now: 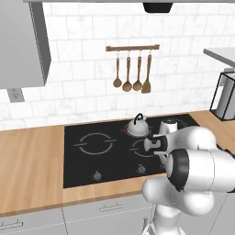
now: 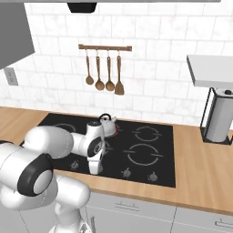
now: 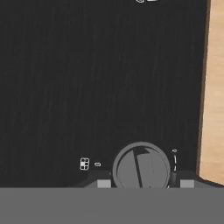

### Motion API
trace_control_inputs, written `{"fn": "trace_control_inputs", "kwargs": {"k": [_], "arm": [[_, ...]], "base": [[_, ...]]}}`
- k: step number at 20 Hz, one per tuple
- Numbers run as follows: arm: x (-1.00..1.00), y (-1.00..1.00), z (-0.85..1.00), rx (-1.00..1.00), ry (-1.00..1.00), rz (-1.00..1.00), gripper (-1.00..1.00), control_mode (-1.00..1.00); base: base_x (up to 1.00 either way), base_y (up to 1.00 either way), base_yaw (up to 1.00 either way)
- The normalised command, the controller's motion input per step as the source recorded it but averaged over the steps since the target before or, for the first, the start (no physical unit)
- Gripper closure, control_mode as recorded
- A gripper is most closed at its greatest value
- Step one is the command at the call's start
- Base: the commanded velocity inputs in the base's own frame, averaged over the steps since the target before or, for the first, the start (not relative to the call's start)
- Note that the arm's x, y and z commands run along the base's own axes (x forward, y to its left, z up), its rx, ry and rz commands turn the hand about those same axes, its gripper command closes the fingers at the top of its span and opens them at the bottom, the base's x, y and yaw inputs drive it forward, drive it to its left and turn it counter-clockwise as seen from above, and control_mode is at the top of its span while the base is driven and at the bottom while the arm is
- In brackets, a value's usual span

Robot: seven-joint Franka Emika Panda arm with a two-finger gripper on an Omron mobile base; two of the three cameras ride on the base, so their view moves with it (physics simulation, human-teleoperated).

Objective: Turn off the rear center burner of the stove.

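Observation:
The stove (image 1: 80,163) (image 2: 164,157) is a black glass cooktop set in a wooden counter. Its rear center burner (image 1: 126,130) (image 2: 116,130) shows as a thin red rim under a grey kettle (image 1: 137,125) (image 2: 106,122). My gripper (image 2: 94,171) (image 3: 145,182) points straight down at the stove's front edge. In the hand view a round grey knob (image 3: 141,165) with a raised bar sits between the two fingertips (image 3: 103,182), which stand on either side of it. The gripper is open around the knob. My own arm covers this knob in the left base view.
Other knobs (image 1: 97,175) (image 1: 141,169) (image 2: 126,172) (image 2: 153,175) line the stove's front edge. Grey-ringed burners (image 1: 95,143) (image 2: 142,154) lie left and right. Wooden utensils (image 1: 132,73) hang on the wall. A paper towel holder (image 2: 219,116) stands on the counter (image 2: 205,173) at the right.

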Motion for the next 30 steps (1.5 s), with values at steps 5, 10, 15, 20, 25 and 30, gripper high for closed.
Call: {"fn": "trace_control_inputs", "kwargs": {"k": [5,10,15,20,25,30], "arm": [[0.0,-0.4,-0.44,-0.04,0.0,-0.18,1.0,-1.0],[0.0,-0.43,-0.54,-0.03,0.0,-0.23,1.0,-1.0],[0.0,-0.52,-0.56,0.0,0.0,-0.24,1.0,-1.0],[-0.01,-0.42,-0.56,0.0,0.0,-0.25,1.0,-1.0],[-0.06,-0.15,-0.54,0.0,0.0,-0.29,1.0,-1.0],[-0.14,-0.14,-0.52,0.0,0.0,-0.32,1.0,-1.0]], "base": [[0.0,0.0,0.0],[0.0,0.0,0.0],[0.0,0.0,0.0],[0.0,0.0,0.0],[0.0,0.0,0.0],[0.0,0.0,0.0]]}}
